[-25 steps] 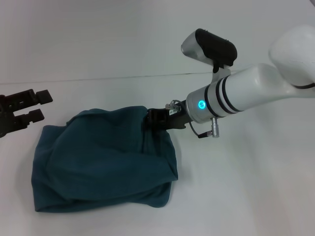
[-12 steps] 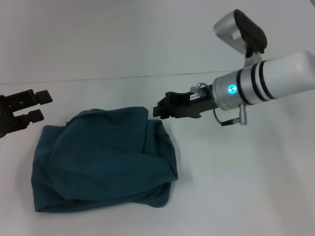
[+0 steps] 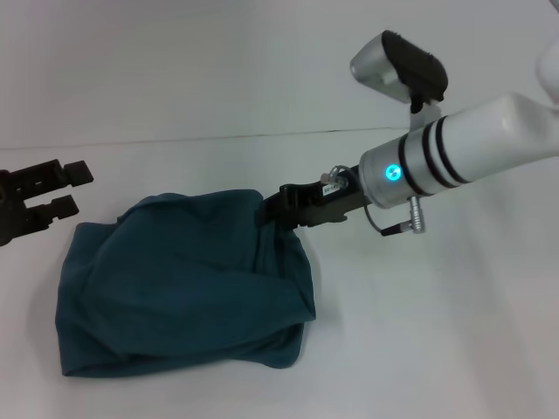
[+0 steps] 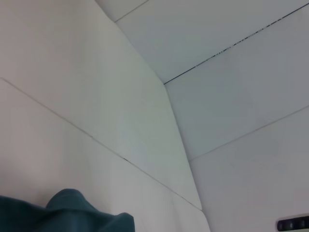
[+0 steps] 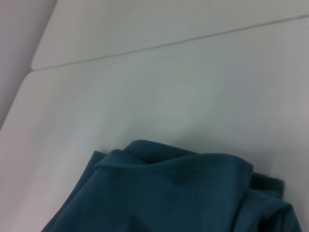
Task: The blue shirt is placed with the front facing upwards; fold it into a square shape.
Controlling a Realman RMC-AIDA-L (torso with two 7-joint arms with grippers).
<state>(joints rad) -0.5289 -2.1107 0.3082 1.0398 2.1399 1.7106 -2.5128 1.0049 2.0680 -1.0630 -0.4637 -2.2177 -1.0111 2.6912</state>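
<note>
The blue shirt (image 3: 179, 284) lies folded into a rumpled, roughly rectangular bundle on the white table (image 3: 437, 332), plain teal side up, no lettering visible; its long axis runs across the head view, slightly tilted, with the far edge bunched into a raised ridge. The right gripper (image 3: 275, 208) sits at the shirt's far right corner, its dark tip touching or just over the cloth; whether its fingers are spread or pinching the fabric cannot be told. Behind it the right arm slants up and away from the shirt, toward the right, wrist camera on top and a blue ring light showing. The left gripper (image 3: 59, 189) hovers just off the shirt's far left corner, apart from the cloth, its two dark fingers spread and holding nothing.
</note>
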